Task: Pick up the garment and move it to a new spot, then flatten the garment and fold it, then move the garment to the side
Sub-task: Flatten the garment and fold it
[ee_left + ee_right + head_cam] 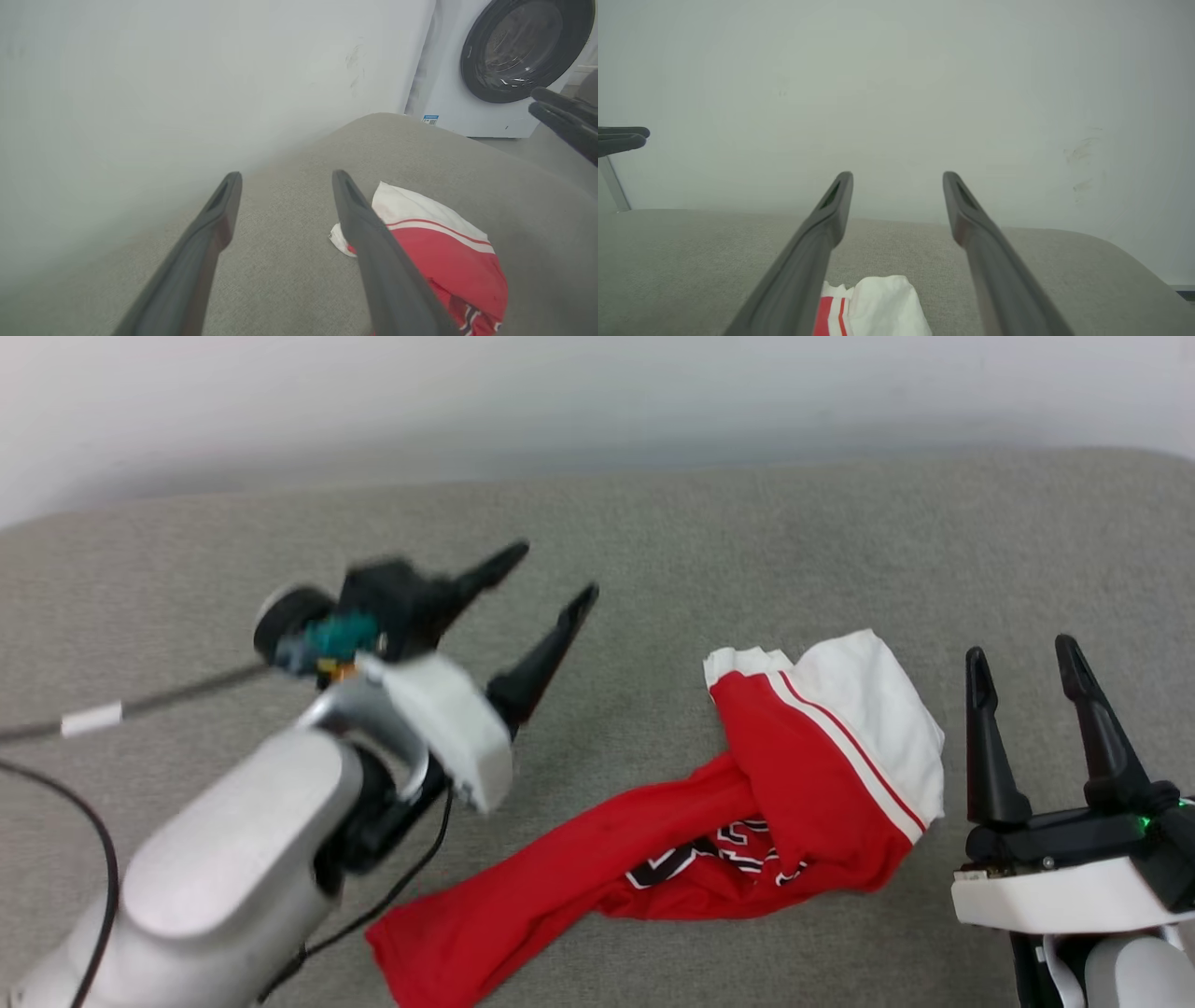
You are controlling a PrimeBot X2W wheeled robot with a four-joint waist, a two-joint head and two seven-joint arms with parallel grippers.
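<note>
The garment lies crumpled on the grey cushioned surface, a red jersey with a white sleeve on top at its right end and black lettering partly showing in a fold. A long red part trails toward the lower left. My left gripper hangs open above the surface, left of the garment, holding nothing. The right gripper stands open just right of the white sleeve, also holding nothing. In the left wrist view the garment sits beside the right finger. The right wrist view has the white sleeve low between the fingers.
A pale wall runs behind the grey surface. A white washing machine with a dark round door stands past the surface's end in the left wrist view. Black cables trail off the left arm.
</note>
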